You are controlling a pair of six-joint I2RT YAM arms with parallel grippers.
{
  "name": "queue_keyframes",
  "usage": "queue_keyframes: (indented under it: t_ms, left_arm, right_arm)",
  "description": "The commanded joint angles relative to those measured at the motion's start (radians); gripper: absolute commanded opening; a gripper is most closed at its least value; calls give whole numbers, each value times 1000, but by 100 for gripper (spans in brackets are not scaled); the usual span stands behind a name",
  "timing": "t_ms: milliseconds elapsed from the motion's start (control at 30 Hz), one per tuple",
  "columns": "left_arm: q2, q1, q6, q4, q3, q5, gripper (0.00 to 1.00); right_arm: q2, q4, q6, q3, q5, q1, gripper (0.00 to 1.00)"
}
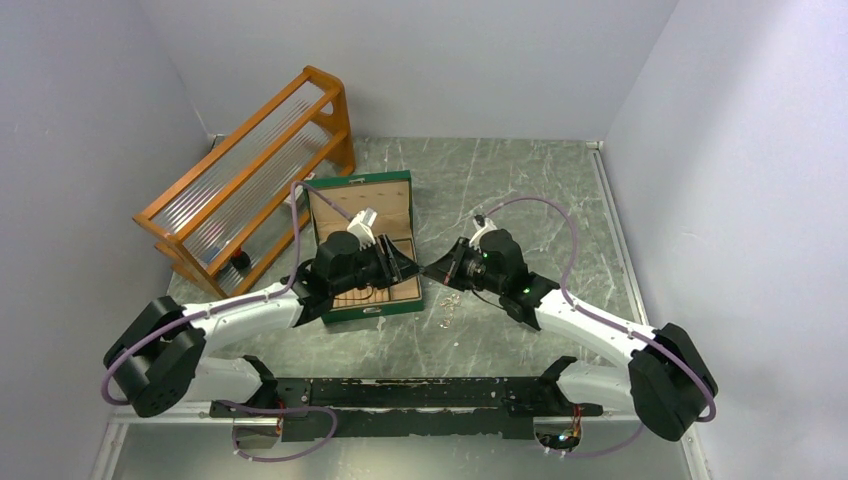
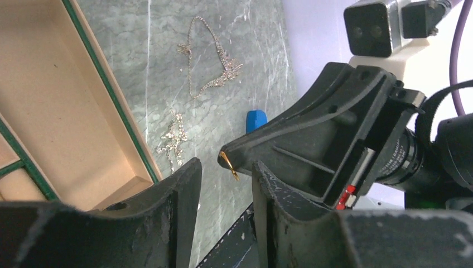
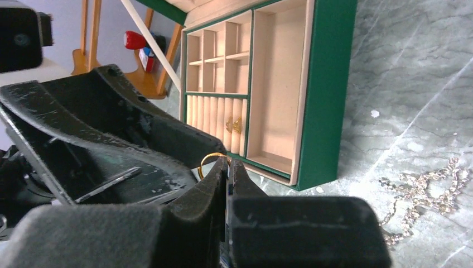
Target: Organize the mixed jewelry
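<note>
A small gold ring (image 3: 207, 156) is pinched in the right arm's shut jaws beside the green box (image 3: 326, 84), between the left arm's half-open, empty jaws; gold pieces (image 3: 234, 125) sit in the box, chains (image 2: 212, 61) lie loose on the bench (image 2: 262, 33), so most sorting appears outstanding.

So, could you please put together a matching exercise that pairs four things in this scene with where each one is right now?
Things:
1. gold ring
2. earring-like gold pieces
3. thin chains
4. wooden rack

Places:
A. lying loose on the marble table
B. at the far left, beside the wall
C. pinched in the shut right tool
D. in the padded slots of the green box

Pairs: 1-C, 2-D, 3-A, 4-B.
</note>
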Motion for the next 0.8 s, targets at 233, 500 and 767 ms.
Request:
queue_keyframes:
  t_ms: [233,500,767]
  left_arm:
    - [61,-7,-41,133,7,16,29]
    - [46,-7,-30,92,4,41,23]
    - [28,-7,-18,81,-8,60,24]
  right_arm:
    - [18,41,10,14,-25,-4,0]
    - [25,38,15,19,-6,-5,0]
    - [16,33,27,16,11,-3,0]
